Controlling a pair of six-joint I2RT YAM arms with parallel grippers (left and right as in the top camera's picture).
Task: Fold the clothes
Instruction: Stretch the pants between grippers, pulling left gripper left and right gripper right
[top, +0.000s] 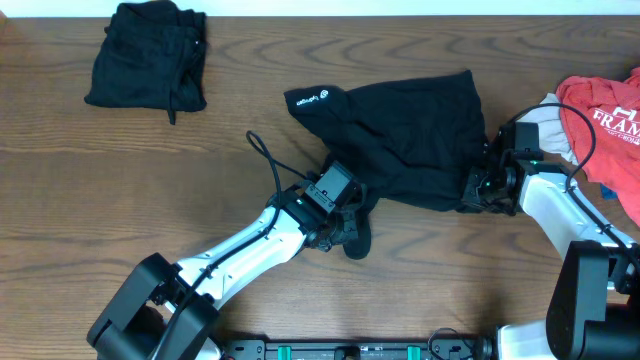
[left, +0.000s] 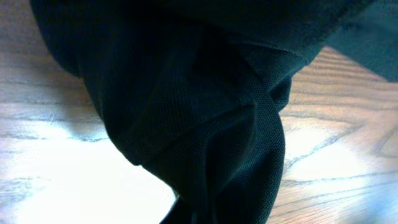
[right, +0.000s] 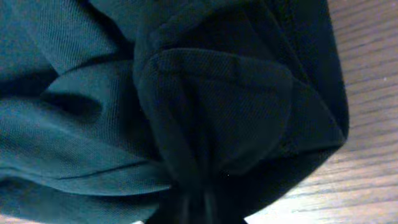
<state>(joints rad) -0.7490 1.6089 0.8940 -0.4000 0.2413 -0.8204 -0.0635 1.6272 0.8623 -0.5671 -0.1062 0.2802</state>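
One black top (top: 410, 130); perhaps "FRAM" tee (top: 600, 105)

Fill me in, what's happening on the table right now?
Both arms are on the black top spread mid-table. The left hand is shut on its near-left corner, the right hand on its near-right edge. Both wrist views show bunched black fabric. Another black garment lies bundled in the far-left corner, and a red tee sits over a light grey piece on the right.

White letters "FRAM" on the red tee (top: 588, 95), small white logo (top: 308, 99) on the black top (top: 410, 135), lettering unreadable
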